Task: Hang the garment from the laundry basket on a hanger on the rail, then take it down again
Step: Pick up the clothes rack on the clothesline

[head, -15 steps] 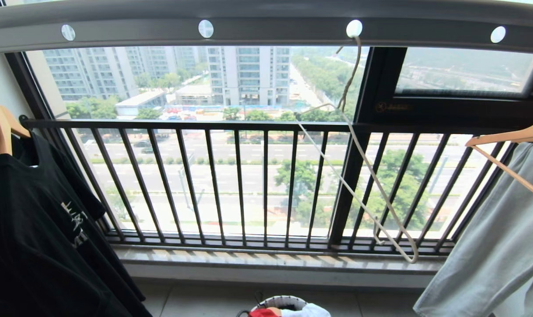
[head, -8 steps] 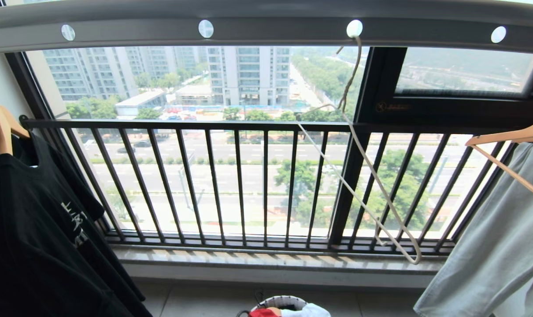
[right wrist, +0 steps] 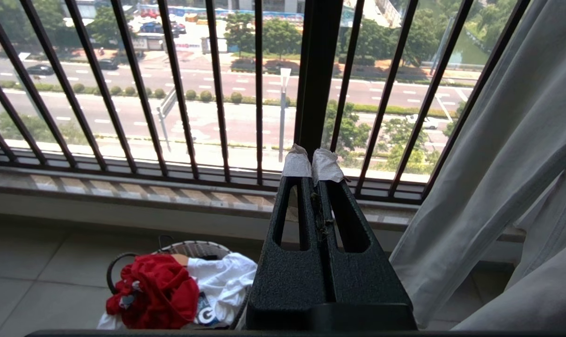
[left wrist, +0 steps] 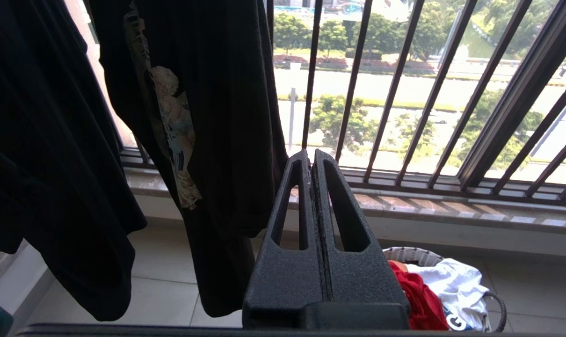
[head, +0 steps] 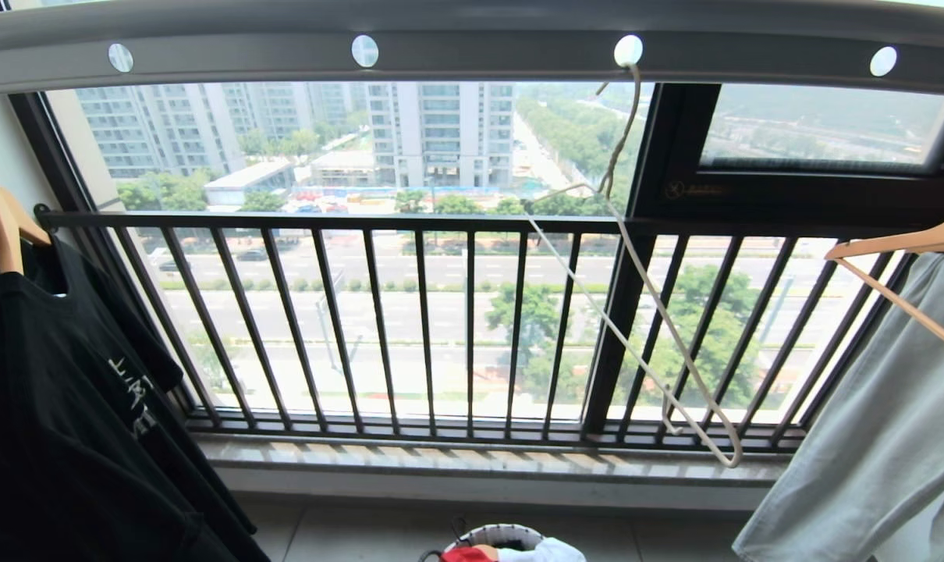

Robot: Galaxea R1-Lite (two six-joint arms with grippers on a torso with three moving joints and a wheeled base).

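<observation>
Head view shows nothing done yet: the hanger point(head: 659, 312) dangles bare from the rail point(head: 472, 55), the garment point(right wrist: 154, 290) sits in the laundry basket point(right wrist: 196, 248). Left pincer point(left wrist: 311, 161) and right pincer point(right wrist: 312, 164) are clenched, empty.

Open room lies between the black T-shirt point(head: 74, 406) and pale grey-green garment point(head: 870, 437), with only the hanger point(head: 659, 312) dangling there before the dark railing point(head: 425, 328)
</observation>
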